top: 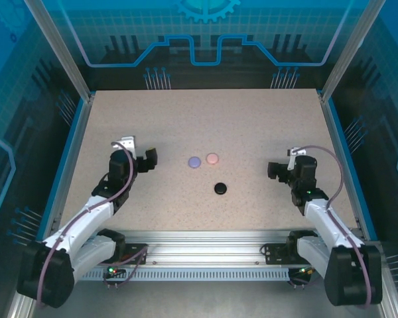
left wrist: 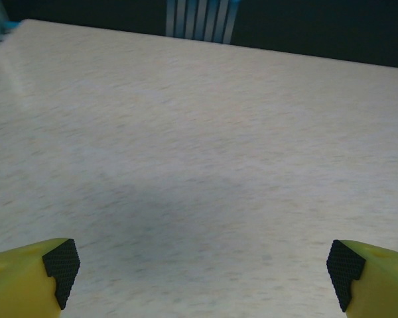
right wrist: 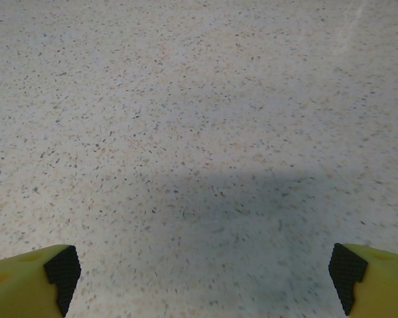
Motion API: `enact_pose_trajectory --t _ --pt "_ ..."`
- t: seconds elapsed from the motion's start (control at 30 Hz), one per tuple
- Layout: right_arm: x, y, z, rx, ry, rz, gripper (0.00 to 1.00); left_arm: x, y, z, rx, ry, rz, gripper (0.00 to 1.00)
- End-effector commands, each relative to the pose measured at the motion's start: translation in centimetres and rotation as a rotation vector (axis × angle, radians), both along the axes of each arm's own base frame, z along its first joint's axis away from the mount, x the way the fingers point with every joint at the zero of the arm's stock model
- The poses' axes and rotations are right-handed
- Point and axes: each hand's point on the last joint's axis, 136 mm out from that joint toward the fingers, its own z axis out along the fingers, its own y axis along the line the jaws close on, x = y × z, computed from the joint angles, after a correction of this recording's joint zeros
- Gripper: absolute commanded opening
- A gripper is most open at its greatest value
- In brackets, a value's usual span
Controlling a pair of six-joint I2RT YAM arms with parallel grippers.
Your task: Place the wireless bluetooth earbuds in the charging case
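Three small round cases lie closed near the table's middle: a lavender case (top: 194,161), a pink case (top: 213,158) beside it, and a black case (top: 220,188) nearer the arms. No earbuds can be made out; they are hidden or out of view. My left gripper (top: 148,159) hovers left of the lavender case, apart from it. In the left wrist view the left gripper (left wrist: 202,265) is open over bare tabletop. My right gripper (top: 276,169) sits right of the cases, and in the right wrist view the right gripper (right wrist: 205,268) is open with nothing between its pads.
The speckled beige table (top: 205,119) is bounded by blue rails and aluminium posts at the left, right and back. An aluminium rail (top: 205,242) carrying the arm bases runs along the near edge.
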Motion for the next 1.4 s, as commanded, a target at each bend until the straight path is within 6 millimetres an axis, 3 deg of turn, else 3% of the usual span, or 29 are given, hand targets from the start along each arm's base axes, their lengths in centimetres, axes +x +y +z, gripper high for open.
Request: enact_pose_trajectory --t 0.0,0.3,0.47,0.53,0.63,0.73,0.9,1.37 --pt "3.9 0.3 5.0 0.005 -0.297 0.038 1.0 0.3 2.3 0.3 0.066 -0.073 0.066 0.99" --pt "6.7 1.2 2.6 -0.016 -0.302 0.115 1.0 1.7 1.5 -2.7 0.132 -0.157 -0.041 0.99" --pt "7.8 2.2 0.5 -0.031 -0.258 0.157 1.0 3.2 0.3 -2.3 0.184 -0.273 -0.117 0.99" --pt "8.5 2.8 -0.2 -0.05 -0.213 0.185 1.0 3.8 0.4 -3.5 0.176 -0.241 -0.119 0.99" --pt "8.7 3.4 -0.3 -0.083 -0.203 0.193 1.0 4.2 0.5 -5.2 0.166 -0.25 -0.134 0.99" --pt "8.7 3.4 -0.3 -0.084 -0.2 0.193 1.0 4.1 1.8 -5.0 0.134 -0.258 -0.073 0.99" --pt "8.7 3.6 -0.2 -0.09 -0.202 0.198 1.0 6.9 3.3 -6.3 0.077 -0.084 -0.028 0.99" --pt "8.7 3.7 -0.3 -0.091 -0.199 0.202 1.0 6.7 3.7 -6.3 0.046 -0.099 -0.032 0.99"
